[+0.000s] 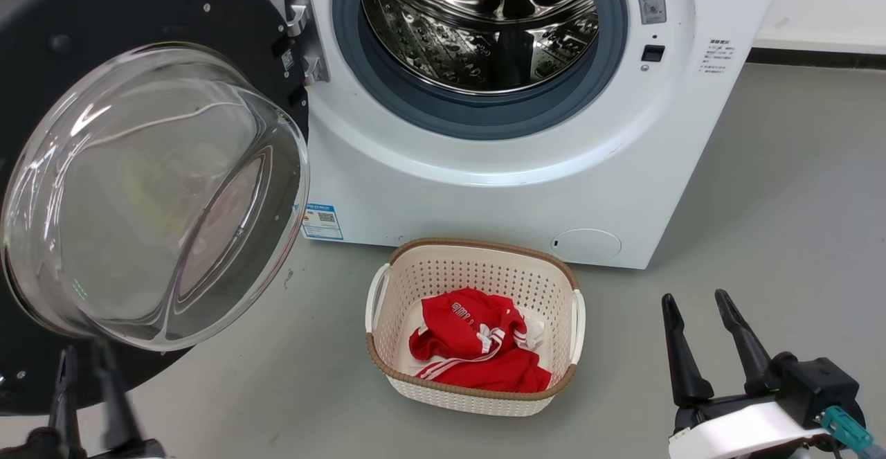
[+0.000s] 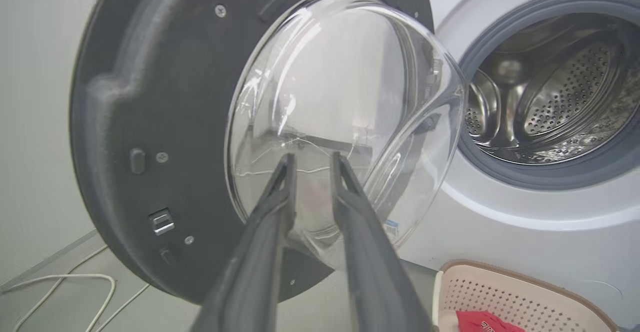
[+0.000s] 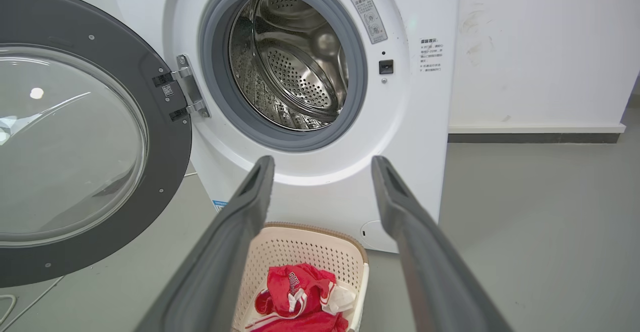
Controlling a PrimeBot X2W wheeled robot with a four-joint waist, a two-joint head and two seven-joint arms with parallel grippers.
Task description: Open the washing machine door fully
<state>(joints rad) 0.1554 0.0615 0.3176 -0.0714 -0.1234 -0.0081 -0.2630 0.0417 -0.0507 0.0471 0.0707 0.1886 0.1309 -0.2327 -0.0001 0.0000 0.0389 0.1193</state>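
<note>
The washing machine door (image 1: 138, 16), a large black disc with a bulging clear glass bowl (image 1: 152, 189), stands swung out to the left on its metal hinge (image 1: 304, 30). The white washing machine (image 1: 484, 182) shows its steel drum (image 1: 484, 23) behind a grey gasket. My left gripper (image 1: 84, 358) hovers low in front of the door's bottom edge, fingers narrowly apart and holding nothing. In the left wrist view the left gripper (image 2: 312, 157) points at the bowl of the door (image 2: 150, 96). My right gripper (image 1: 694, 298) is open at the lower right, away from the door (image 3: 170, 121).
A cream perforated basket (image 1: 484, 244) with red clothing (image 1: 477, 341) sits on the grey floor before the machine. A white cable (image 2: 75, 277) lies on the floor under the door's far side. A white wall (image 3: 540, 46) stands right of the machine.
</note>
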